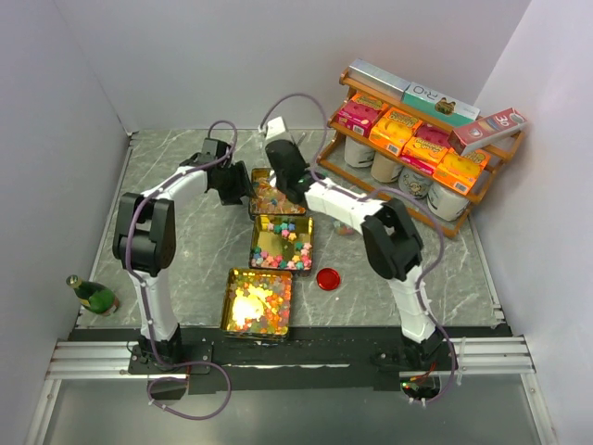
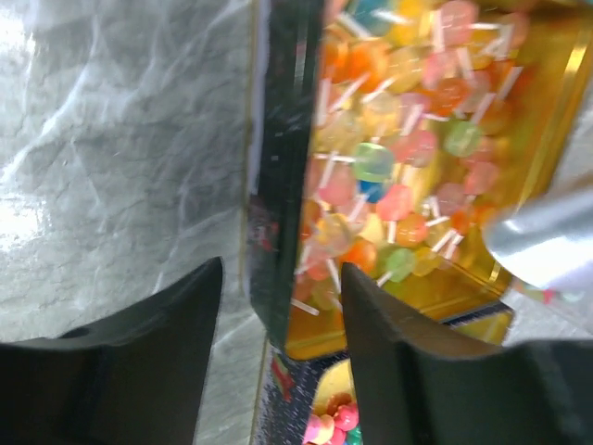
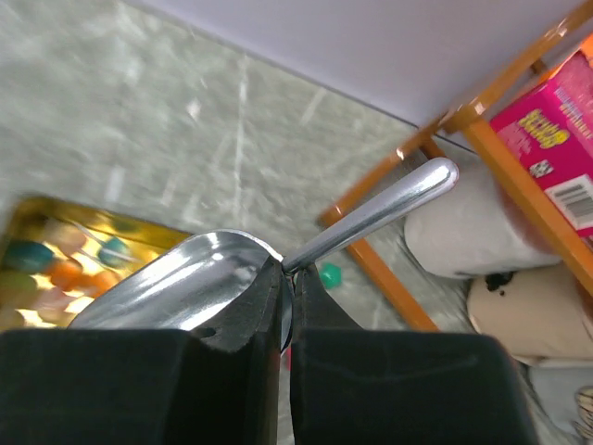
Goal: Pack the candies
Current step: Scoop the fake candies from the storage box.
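- Your left fingers [image 2: 157,343] stand apart, one on each side of the far tin's [image 2: 278,185] wall, with a gap showing on both sides.
- Your right fingers [image 3: 232,371] are closed on the scoop [image 3: 185,283], pinching it where the handle meets the bowl. The handle points up toward the shelf [image 3: 389,176].
- The candies [image 2: 398,199] lie loose in three tins set in a line on the table [image 1: 204,250], running away from the bases.
- In the far tin their white sticks point every way, with no shared axis.

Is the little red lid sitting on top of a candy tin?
No, the red round lid lies flat on the grey marble table, off to the side with only tabletop under it.
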Robot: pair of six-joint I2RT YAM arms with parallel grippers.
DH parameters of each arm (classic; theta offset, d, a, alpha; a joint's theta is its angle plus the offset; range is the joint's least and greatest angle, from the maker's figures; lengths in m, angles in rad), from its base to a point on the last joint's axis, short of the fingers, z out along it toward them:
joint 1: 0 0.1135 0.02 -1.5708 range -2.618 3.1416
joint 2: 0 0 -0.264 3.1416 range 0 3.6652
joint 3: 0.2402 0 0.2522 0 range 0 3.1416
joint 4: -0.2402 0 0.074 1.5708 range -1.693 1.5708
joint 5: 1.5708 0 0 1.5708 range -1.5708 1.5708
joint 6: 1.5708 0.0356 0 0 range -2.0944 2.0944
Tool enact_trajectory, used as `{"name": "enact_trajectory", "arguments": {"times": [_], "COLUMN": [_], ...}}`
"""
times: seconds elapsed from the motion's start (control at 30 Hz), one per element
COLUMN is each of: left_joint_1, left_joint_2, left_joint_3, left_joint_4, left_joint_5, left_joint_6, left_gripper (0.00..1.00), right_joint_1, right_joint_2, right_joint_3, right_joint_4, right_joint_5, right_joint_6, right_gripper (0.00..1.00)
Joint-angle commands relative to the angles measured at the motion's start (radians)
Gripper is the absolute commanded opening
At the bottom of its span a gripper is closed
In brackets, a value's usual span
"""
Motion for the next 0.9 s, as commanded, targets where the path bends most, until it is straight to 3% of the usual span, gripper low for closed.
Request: {"name": "enact_trajectory", "arguments": {"times": [0.0,0.37,0.87], "left_joint_1": [-0.004,-0.008,-0.008], "left_joint_2": [0.016,0.065,0.103], "left_joint_3": [0.038,0.058,0.074], "left_joint_4": [-0.032,-0.075,-0.116], "left_joint_5": [-0.027,-0.063,-0.023], "left_joint_6": [-0.037,-0.042,-0.040], "left_gripper": [0.55,0.38,0.15], "right_joint_1": [0.019,0.028,0.031], "right_joint_2": [0.084,0.165,0.291], "right_joint_3": [0.051,0.030,0.191], "right_joint_4": [0.043,0.225,0.055], "right_joint_5": [0.203,0.353,0.363], "right_joint_6": [-0.164,-0.346,-0.232], "right_gripper": [0.00,0.00,0.00]}}
